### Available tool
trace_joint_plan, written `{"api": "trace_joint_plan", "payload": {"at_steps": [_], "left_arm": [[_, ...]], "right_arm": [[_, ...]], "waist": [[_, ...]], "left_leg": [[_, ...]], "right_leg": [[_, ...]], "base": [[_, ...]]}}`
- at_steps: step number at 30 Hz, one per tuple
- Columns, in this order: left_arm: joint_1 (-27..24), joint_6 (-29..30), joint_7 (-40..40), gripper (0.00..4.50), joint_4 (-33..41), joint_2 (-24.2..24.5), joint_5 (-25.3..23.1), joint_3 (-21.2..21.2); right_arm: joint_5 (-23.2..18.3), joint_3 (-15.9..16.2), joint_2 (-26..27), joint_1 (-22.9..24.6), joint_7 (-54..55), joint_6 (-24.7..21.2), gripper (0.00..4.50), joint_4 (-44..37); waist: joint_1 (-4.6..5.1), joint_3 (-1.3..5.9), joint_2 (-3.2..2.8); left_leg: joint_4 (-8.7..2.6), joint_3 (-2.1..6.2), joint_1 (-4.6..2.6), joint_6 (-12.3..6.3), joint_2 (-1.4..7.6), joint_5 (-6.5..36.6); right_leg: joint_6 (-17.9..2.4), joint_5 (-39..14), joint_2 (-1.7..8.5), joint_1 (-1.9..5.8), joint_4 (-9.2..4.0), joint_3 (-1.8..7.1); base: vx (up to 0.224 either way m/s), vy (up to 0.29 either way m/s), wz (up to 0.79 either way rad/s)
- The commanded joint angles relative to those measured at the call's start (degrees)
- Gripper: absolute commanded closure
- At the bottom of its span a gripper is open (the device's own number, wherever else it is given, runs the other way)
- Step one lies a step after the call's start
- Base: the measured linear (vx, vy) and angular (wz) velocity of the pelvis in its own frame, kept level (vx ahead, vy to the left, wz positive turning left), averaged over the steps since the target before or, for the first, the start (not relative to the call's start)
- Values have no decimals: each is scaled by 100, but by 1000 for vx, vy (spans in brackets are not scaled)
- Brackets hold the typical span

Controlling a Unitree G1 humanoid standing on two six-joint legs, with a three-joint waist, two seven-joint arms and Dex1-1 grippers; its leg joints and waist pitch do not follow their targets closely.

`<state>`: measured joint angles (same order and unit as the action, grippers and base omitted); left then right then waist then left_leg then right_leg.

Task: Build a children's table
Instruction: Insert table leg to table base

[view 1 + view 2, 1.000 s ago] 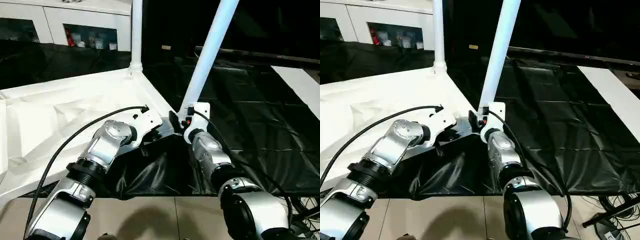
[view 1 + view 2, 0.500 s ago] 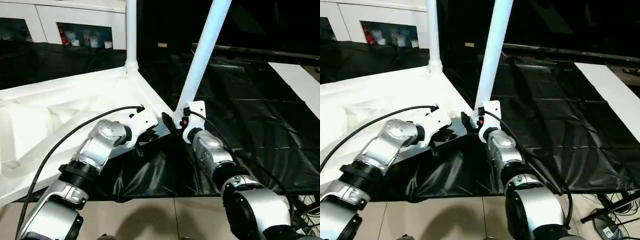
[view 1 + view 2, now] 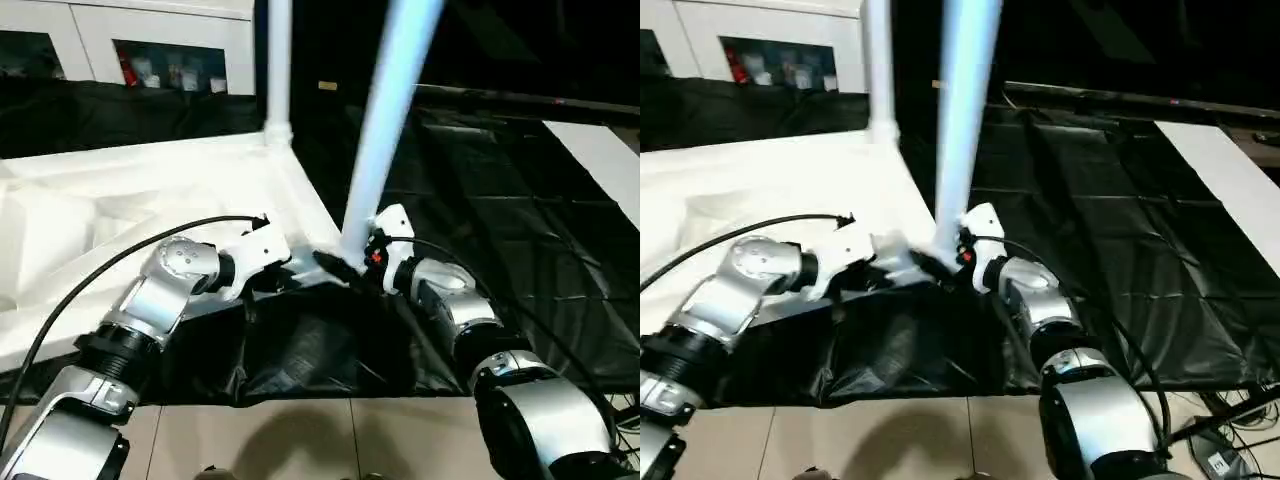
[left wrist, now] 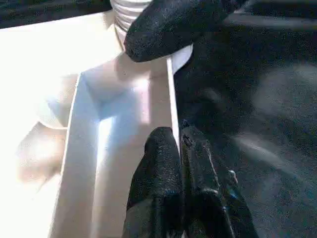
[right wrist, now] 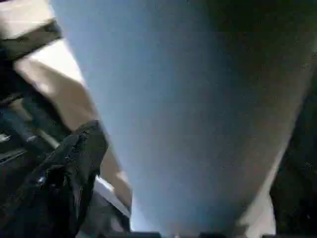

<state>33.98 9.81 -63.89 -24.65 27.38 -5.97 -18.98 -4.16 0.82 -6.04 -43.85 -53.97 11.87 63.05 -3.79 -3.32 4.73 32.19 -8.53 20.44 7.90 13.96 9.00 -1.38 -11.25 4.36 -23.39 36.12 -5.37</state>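
The children's table top [image 3: 120,200] lies upside down, white, on the black-covered work table. One white leg [image 3: 279,60] stands upright in its far corner socket. A second leg [image 3: 390,110] rises from the near right corner, leaning slightly to the right. My right gripper [image 3: 352,258] is open wide around this leg's base, with one black finger [image 5: 81,158] beside the tube. My left gripper [image 4: 179,148] is shut on the top's thin rim [image 4: 171,99] just left of that corner. The right gripper's finger [image 4: 158,27] shows past it by the leg's ribbed foot.
Black cloth [image 3: 520,200] covers the work table to the right, with a white board [image 3: 600,150] at its far right. White cabinets [image 3: 150,30] stand behind. The table's near edge drops to a tiled floor [image 3: 300,440], with cables [image 3: 1230,420] at the lower right.
The near leg has swung more upright, and my right wrist has shifted and turned with it. The left gripper stays shut on the rim. The head camera has also moved.
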Motion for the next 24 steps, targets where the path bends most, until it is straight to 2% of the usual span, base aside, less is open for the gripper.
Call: {"api": "trace_joint_plan", "payload": {"at_steps": [1,8,9,14,15,17,19,20,21,24], "left_arm": [[-76,-343,-434,450,125,98,-40,-305],[-146,-660,-1103,450,136,444,74,-413],[-145,-678,-1115,450,126,454,77,-402],[-87,-766,-1092,450,0,472,68,-371],[-77,-780,-1081,450,-26,469,66,-365],[-60,-806,-1047,450,-72,459,58,-355],[-42,-834,-1068,450,-108,449,67,-350],[-41,-832,-1061,450,-115,439,72,-339],[-43,-823,-1045,450,-123,420,81,-319],[-69,-775,-894,450,-106,368,124,-223]], "right_arm": [[-20,118,-216,83,-447,-9,4,-164],[66,352,-556,202,-1426,-205,4,-416],[57,346,-557,218,-1445,-222,30,-432],[-32,308,-466,332,-1367,-264,50,-517],[-38,324,-449,367,-1374,-265,76,-549],[-42,349,-397,435,-1342,-249,82,-607],[-47,356,-382,460,-1338,-267,89,-653],[-50,354,-383,462,-1334,-277,116,-661],[-49,352,-386,472,-1326,-293,124,-685],[-51,323,-382,479,-1246,-304,135,-711]], "waist": [[6,392,-172],[-27,393,-180],[-38,400,-176],[-70,408,-182],[-76,408,-187],[-86,415,-183],[-89,403,-191],[-90,403,-190],[-92,401,-194],[-97,403,-187]], "left_leg": [[-323,-142,-18,-203,-32,1338],[-314,-152,-25,-180,-33,1279],[-309,-154,-27,-161,-30,1234],[-305,-156,-36,-139,-35,1169],[-306,-156,-36,-136,-35,1172],[-304,-156,-39,-121,-35,1148],[-312,-156,-40,-94,-35,1235],[-311,-155,-39,-87,-37,1253],[-315,-154,-46,-73,-33,1293],[-317,-152,-56,-62,-34,1294]], "right_leg": [[-1414,-480,292,358,-396,318],[-1456,-396,273,365,-372,309],[-1468,-354,279,366,-362,312],[-1451,-300,281,363,-351,314],[-1452,-292,281,363,-352,314],[-1459,-228,275,366,-343,311],[-1422,-382,282,363,-359,313],[-1411,-421,281,365,-361,314],[-1397,-480,283,360,-367,315],[-1376,-483,280,358,-366,319]], "base": [[0,0,0],[0,0,0],[0,0,0],[0,0,0],[0,0,0],[0,0,0],[0,0,0],[0,0,0],[0,0,0],[0,0,0]]}}
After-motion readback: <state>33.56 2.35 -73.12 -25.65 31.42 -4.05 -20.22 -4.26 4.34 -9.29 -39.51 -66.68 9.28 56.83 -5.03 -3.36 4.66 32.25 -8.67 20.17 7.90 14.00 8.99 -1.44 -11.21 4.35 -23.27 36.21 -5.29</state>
